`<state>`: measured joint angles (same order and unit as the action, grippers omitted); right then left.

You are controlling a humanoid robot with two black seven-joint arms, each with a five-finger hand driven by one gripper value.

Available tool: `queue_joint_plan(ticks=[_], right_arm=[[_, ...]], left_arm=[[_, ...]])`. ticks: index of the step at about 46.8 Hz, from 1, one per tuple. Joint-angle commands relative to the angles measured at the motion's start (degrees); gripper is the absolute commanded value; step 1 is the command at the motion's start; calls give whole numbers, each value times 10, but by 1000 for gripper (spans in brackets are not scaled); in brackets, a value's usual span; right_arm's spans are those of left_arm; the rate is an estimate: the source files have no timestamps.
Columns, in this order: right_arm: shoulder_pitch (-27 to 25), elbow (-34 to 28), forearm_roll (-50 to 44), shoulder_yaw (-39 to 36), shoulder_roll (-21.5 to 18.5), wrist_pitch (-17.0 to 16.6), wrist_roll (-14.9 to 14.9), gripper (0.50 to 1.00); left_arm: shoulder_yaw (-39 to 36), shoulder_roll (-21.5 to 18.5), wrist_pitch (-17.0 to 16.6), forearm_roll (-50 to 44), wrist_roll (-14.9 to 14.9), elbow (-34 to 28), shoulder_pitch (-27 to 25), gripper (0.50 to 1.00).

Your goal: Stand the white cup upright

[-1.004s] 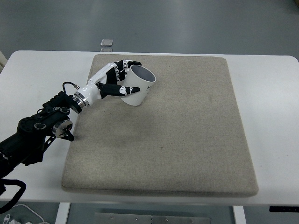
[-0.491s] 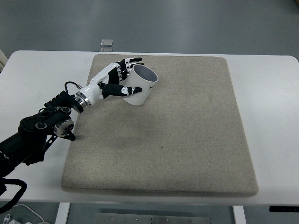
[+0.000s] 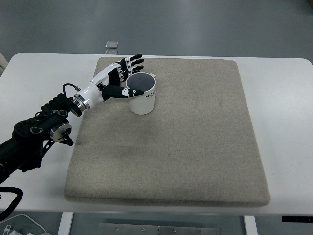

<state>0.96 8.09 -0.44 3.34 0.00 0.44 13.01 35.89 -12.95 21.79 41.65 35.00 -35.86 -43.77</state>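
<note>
Head view is showing the left hand [image 3: 117, 78] reaching in from the left edge over the far left part of a beige mat [image 3: 195, 147] that is lying on the white table [image 3: 283, 122]. Its fingers [image 3: 133, 62] are spreading wide and straight, gripping nothing, while the thumb is pointing along the near side of the white cup [image 3: 142, 97]. This cup is standing upright on the mat just to the right of the hand, its dark opening facing up, its rim touching or almost touching the thumb tip. A small grey object [image 3: 112, 45] is lying on the floor beyond the hand.
</note>
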Motion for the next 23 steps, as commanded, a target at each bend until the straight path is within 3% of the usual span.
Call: queue_joint_plan(ticks=[1,16,23], right_arm=[[0,0,0,0,0,0,0,930],[0,0,0,0,0,0,0,930],[0,0,0,0,0,0,0,930]], left_arm=[[7,-9,3,-2,0,-13,0,1000],[52,-26,17,-26,0,-45,-3,1000],[52,-26,11,-93,0,-36,-25,1000]])
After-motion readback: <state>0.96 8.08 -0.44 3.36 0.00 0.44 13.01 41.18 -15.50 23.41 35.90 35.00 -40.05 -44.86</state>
